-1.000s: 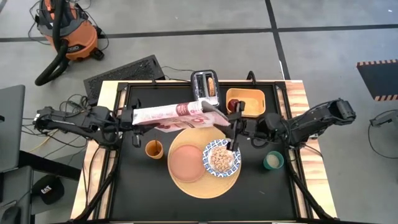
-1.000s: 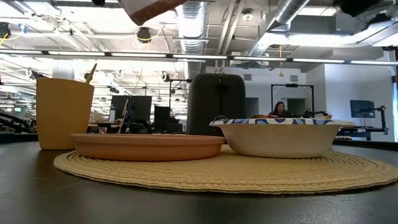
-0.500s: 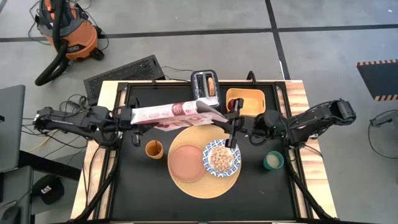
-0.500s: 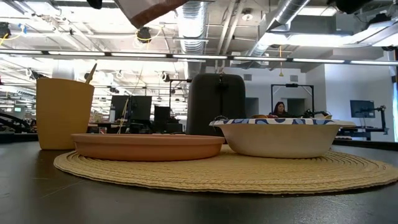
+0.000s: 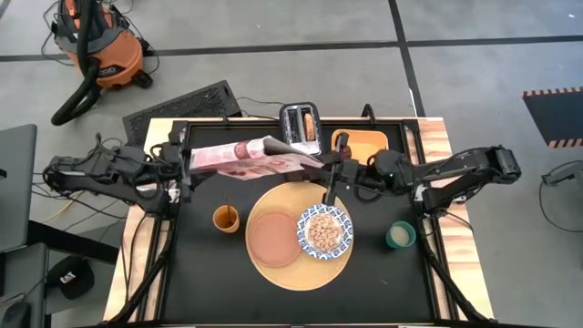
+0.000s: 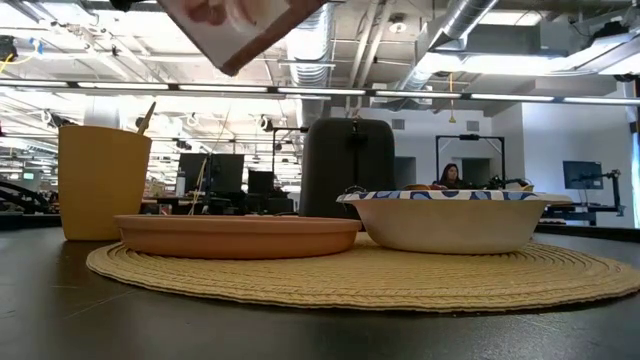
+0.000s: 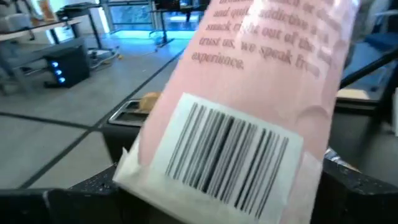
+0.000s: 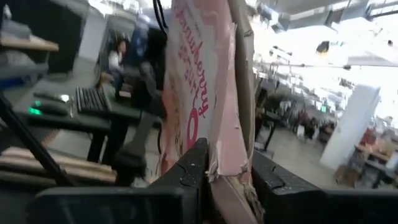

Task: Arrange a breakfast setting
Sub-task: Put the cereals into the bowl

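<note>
A pink cereal box (image 5: 255,157) hangs roughly level above the table's far half, between my two grippers. My right gripper (image 5: 328,179) is shut on its open top end. My left gripper (image 5: 186,167) stands open, with the barcoded bottom end (image 7: 224,155) between its fingers. Below lies the round woven board (image 5: 301,264). On it rest the pink plate (image 5: 271,234) and the blue-and-white dish (image 5: 323,230), which holds cereal. A golden spoon (image 6: 147,115) stands in a yellow cup (image 5: 225,218). My left gripper has a finger on either side of the box's bottom end; whether they touch it I cannot tell. My right gripper pinches the torn top flap (image 8: 227,155) of the box between its two fingers, coming from the table's right side. The box reaches away from the fingers toward the left arm, lifted clear above the board.
The black toaster (image 5: 301,126) stands at the far edge with bread in one slot. The yellow tray (image 5: 360,146) is to its right, partly under the right arm. A small pale cup (image 5: 400,235) sits right of the board. The table's near half has free room.
My right gripper has gone toward the far edge and slightly left, carrying the box's top end away from over the dish. The box has swung toward the toaster. My left gripper has opened and drawn back toward the table's left edge.
</note>
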Tool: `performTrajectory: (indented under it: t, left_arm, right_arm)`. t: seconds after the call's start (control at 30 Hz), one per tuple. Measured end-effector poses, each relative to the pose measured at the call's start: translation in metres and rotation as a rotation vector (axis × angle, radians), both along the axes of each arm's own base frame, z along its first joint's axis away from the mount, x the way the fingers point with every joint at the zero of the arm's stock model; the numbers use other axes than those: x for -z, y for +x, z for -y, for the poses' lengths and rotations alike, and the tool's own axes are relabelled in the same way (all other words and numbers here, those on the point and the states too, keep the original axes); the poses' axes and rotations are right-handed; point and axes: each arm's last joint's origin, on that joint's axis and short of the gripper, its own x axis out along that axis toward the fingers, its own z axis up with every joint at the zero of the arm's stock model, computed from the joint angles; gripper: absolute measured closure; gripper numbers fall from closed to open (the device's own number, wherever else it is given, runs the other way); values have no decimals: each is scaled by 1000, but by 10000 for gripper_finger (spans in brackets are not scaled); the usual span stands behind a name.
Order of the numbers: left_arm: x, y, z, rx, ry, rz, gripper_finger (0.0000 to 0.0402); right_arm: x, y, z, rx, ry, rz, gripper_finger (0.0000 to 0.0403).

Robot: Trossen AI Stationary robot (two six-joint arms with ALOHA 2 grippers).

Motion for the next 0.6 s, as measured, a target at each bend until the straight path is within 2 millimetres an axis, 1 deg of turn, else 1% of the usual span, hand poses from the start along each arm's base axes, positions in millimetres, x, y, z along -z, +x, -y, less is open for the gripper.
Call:
performTrajectory:
  t: [0.23,0.33,0.43,0.5,0.6]
  left_arm:
    - [-2,-8,-6,-198,65,-56,120]
    - [-2,-9,-8,-278,87,-61,120]
    - [-2,-11,-9,-327,98,-57,120]
    - [-2,-11,-9,-325,106,-63,120]
    - [-2,-10,-9,-311,114,-74,120]
  right_arm:
    - [-22,8,23,66,51,-117,316]
    - [-25,10,36,108,67,-180,316]
    - [-29,19,50,145,77,-218,316]
    - [-30,27,60,169,85,-259,317]
    - [-32,43,72,162,88,-315,317]
